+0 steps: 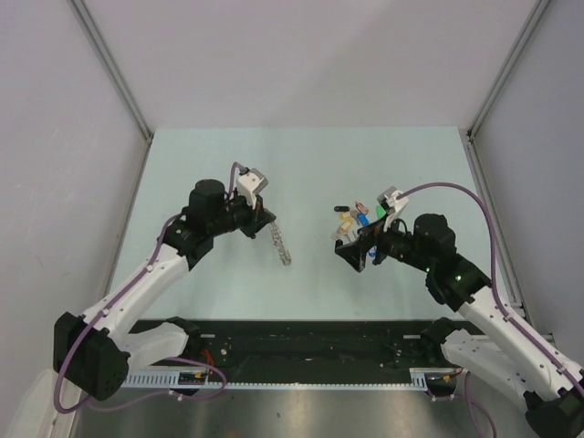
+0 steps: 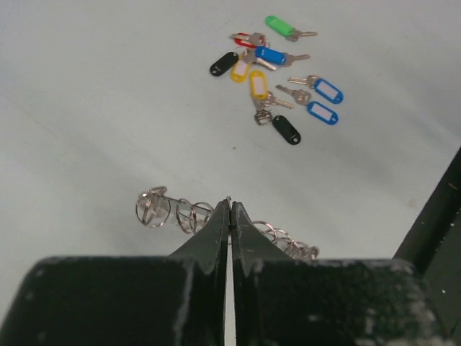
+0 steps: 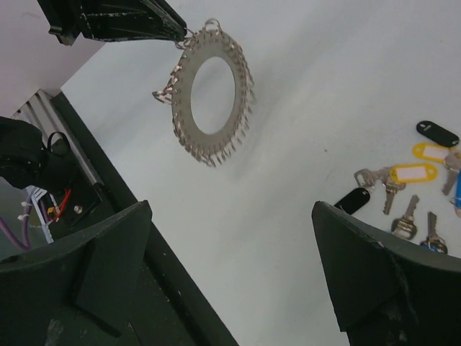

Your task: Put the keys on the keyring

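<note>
The keyring (image 1: 282, 245), a flat grey metal ring fringed with small wire loops, hangs edge-on above the table's middle. My left gripper (image 1: 270, 222) is shut on its top rim. In the left wrist view the closed fingertips (image 2: 230, 205) pinch the keyring (image 2: 162, 209), and its loops spread to both sides. The right wrist view shows the keyring (image 3: 209, 144) face-on with its wide hole, dangling from the left fingers (image 3: 130, 18). The keys (image 1: 356, 219) lie scattered on the table, coloured tags up. My right gripper (image 1: 361, 246) hovers open just in front of them, holding nothing. The keys (image 3: 403, 176) lie just beyond it.
A black rail (image 1: 301, 347) runs along the table's near edge, between the arm bases. Grey walls with metal posts enclose the pale table (image 1: 301, 164) on three sides. In the left wrist view the keys (image 2: 277, 79) lie in a cluster beyond the ring.
</note>
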`<state>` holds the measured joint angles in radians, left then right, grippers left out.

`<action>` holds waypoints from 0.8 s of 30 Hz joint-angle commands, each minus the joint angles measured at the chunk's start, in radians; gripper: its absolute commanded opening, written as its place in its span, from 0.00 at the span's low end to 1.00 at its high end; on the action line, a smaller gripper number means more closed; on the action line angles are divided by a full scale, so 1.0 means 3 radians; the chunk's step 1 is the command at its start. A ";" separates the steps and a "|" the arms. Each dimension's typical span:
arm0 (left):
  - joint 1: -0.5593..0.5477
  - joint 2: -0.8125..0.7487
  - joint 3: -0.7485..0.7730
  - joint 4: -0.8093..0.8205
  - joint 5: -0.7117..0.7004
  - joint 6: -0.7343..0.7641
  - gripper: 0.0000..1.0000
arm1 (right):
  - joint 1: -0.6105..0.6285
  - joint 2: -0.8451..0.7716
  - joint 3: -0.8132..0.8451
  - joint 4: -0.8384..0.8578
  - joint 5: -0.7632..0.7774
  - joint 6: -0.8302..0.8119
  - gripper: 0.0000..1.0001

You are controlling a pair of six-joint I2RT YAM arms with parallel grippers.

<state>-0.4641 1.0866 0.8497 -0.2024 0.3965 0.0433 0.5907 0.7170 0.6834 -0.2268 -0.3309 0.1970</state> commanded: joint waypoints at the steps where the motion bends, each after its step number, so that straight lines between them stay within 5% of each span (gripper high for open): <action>1: -0.0079 -0.0109 0.0036 0.0398 0.0381 -0.0082 0.02 | 0.0046 0.0278 0.0135 0.0637 -0.0226 0.0110 1.00; 10: -0.0202 -0.0303 -0.0091 0.0797 0.0529 -0.0399 0.03 | 0.0046 0.0795 0.0084 0.1634 -0.0753 0.0325 0.99; 24: -0.0289 -0.0390 -0.0225 0.1237 0.0749 -0.0661 0.04 | -0.0097 0.1302 0.0054 0.2693 -0.1289 0.0585 0.70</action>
<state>-0.5369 0.9989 0.7822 0.0620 0.5671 -0.1158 0.5842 1.0687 0.6846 0.4122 -0.6342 0.3164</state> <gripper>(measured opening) 0.036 0.732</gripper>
